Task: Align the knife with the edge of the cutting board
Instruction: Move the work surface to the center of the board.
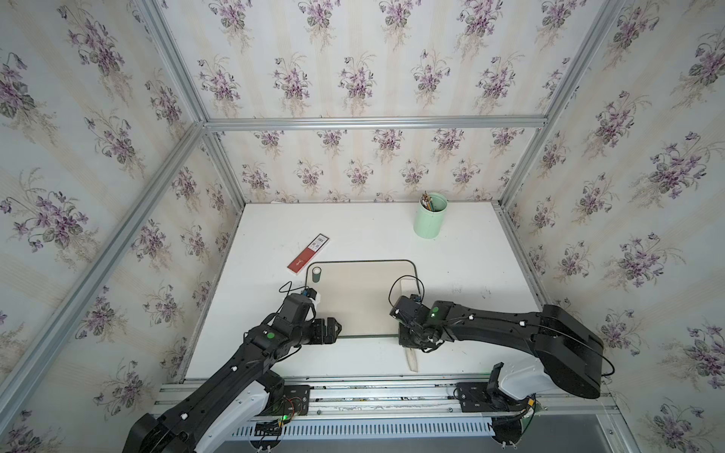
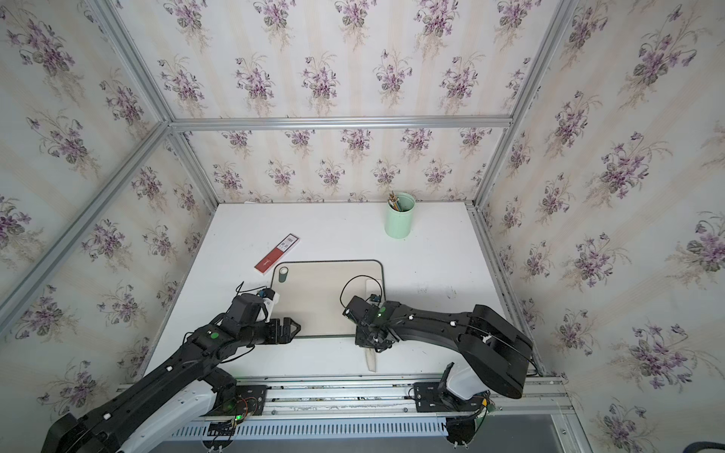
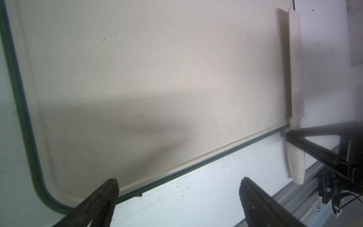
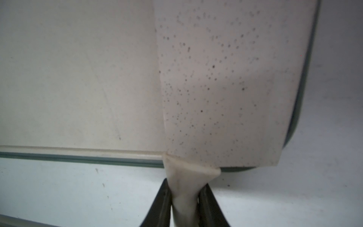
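Note:
The beige cutting board with its dark green rim lies mid-table. The cream knife rests with its broad speckled blade on the board, close along the right rim. Its handle sticks out past the near edge over the table. My right gripper is shut on the knife handle just behind the blade. The arm hides most of the blade in both top views. My left gripper is open and holds nothing, over the board's near left edge. The left wrist view shows the knife across the board.
A flat red box lies just beyond the board's far left corner, near the oval hole. A mint green cup of pencils stands at the back right. An aluminium rail runs along the table's front edge, and papered walls close in three sides.

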Robot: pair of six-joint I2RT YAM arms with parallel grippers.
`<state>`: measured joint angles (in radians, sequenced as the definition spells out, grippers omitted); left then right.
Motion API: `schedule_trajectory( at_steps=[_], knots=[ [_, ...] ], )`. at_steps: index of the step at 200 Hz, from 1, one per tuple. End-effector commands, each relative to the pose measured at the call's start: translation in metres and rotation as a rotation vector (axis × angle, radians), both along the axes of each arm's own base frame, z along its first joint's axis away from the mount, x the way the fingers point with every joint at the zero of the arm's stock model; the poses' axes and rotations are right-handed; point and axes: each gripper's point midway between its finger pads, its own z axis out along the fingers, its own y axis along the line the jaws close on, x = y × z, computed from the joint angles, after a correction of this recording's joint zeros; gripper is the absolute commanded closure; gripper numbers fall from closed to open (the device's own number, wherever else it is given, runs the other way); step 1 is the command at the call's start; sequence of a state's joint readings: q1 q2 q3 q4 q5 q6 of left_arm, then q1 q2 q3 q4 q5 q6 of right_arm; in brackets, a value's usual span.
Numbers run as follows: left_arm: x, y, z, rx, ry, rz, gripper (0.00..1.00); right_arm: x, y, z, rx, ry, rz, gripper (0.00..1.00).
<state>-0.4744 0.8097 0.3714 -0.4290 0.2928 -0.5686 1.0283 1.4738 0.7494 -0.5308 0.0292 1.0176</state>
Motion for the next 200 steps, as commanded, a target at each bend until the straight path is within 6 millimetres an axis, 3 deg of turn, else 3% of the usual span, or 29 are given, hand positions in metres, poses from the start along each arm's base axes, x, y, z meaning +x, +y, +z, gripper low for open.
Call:
schedule_trajectory(
  at_steps=[1, 118, 200],
  knots=[
    [0.0015, -0.0017, 0.0015, -0.009, -0.006, -0.001, 0.01, 0.0044, -0.0043, -0.0008, -0.021, -0.028, -0.012, 0.88],
    [0.0015, -0.002, 0.0014, -0.011, -0.005, -0.001, 0.01, 0.0011, -0.007, -0.0083, -0.028, -0.013, -0.012, 0.7],
    [0.0021, -0.0014, -0.0002, -0.007, 0.001, 0.003, 0.01, 0.002, -0.007, -0.0062, -0.02, -0.021, -0.022, 0.72]
  ],
)
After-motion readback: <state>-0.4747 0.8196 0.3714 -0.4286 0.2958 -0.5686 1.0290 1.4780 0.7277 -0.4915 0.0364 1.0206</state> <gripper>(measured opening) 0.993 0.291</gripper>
